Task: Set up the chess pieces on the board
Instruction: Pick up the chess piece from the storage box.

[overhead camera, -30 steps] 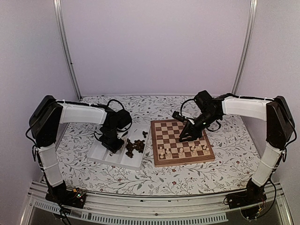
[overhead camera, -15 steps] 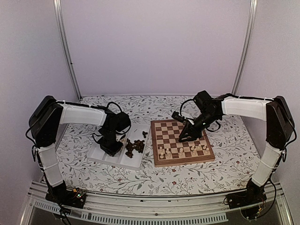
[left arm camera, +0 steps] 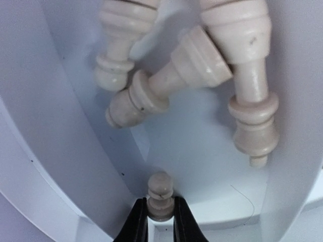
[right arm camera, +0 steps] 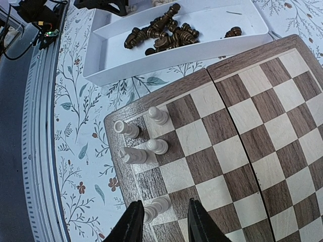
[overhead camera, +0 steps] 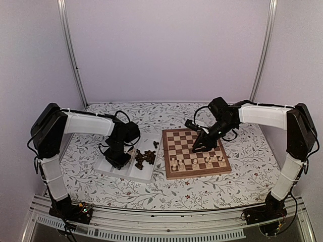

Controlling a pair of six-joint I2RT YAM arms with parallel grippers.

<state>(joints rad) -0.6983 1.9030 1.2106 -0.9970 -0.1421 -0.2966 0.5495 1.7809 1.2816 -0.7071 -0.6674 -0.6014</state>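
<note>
Two grippers work well apart in the top view: the left gripper [overhead camera: 117, 159] is down in the left compartment of the white tray [overhead camera: 130, 172], left of centre, and the right gripper [overhead camera: 198, 148] hangs over the middle of the board [overhead camera: 176, 140], right of centre. At the bottom centre of the left wrist view, the left fingers [left arm camera: 137, 226] are drawn in to a narrow gap on a small cream piece [left arm camera: 160, 195]. They press it from both sides, and its rounded head points toward the top of the frame. Three larger cream pieces [left arm camera: 174, 75] lie on their sides, crowded together on the tray floor in the upper half of that frame. A heap of dark pieces [overhead camera: 145, 158] fills the tray's right compartment, just beside the board's left edge. The standing cream pieces [overhead camera: 194, 162] line the board's near side, low in the top view. In the right wrist view four of them stand near the board's corner, left of centre. At the bottom edge of that view a standing cream piece [right arm camera: 157, 207] shows beyond the right fingers [right arm camera: 132, 226], touching neither. Those fingers stand part open and hold nothing.
</note>
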